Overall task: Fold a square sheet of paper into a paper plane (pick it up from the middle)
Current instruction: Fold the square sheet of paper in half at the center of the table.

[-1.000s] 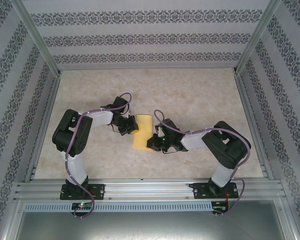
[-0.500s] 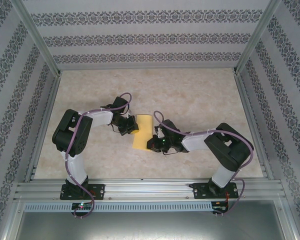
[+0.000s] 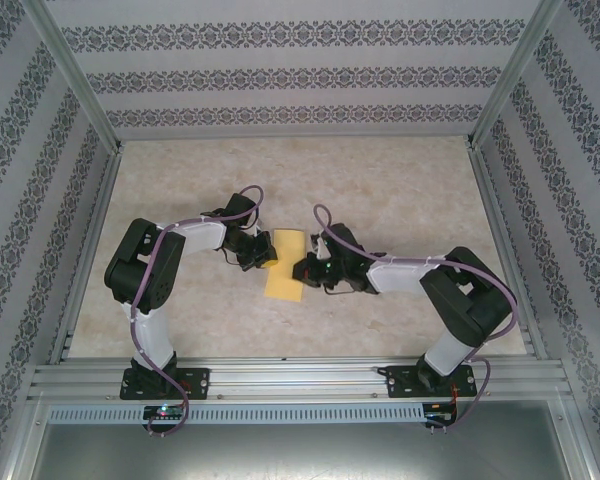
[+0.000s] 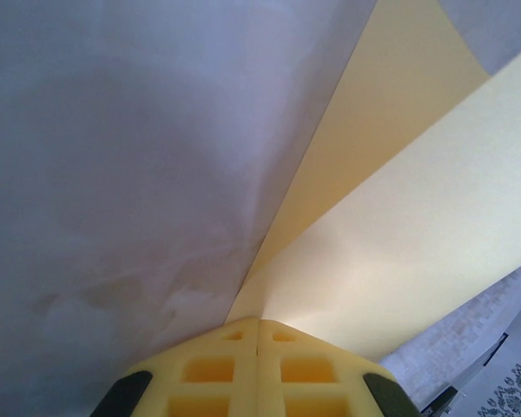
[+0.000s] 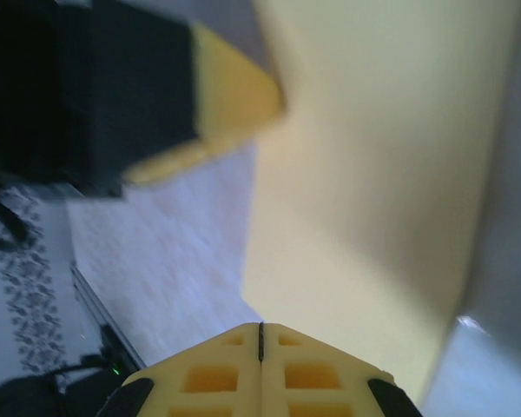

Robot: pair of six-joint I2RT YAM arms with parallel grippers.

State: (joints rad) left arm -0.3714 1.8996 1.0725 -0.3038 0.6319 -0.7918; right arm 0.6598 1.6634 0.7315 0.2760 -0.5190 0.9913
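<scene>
Both arms reach forward and bend inward at the elbows, wrists low. The left gripper [image 3: 263, 255] and right gripper [image 3: 302, 268] point toward each other, near together, each with its jaws closed tight.

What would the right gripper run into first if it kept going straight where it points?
Most likely the yellow sheet of paper, lying just ahead of the shut right gripper; it may already touch it. Past the paper sits the left gripper.

One paper sheet [image 3: 285, 272]. Two arms: left arm [image 3: 145, 270], right arm [image 3: 465, 300]. Two grippers: left gripper [image 3: 268, 256], right gripper [image 3: 300, 268]. One tabletop [image 3: 380, 190]. Three patterned walls [image 3: 300, 75].
</scene>
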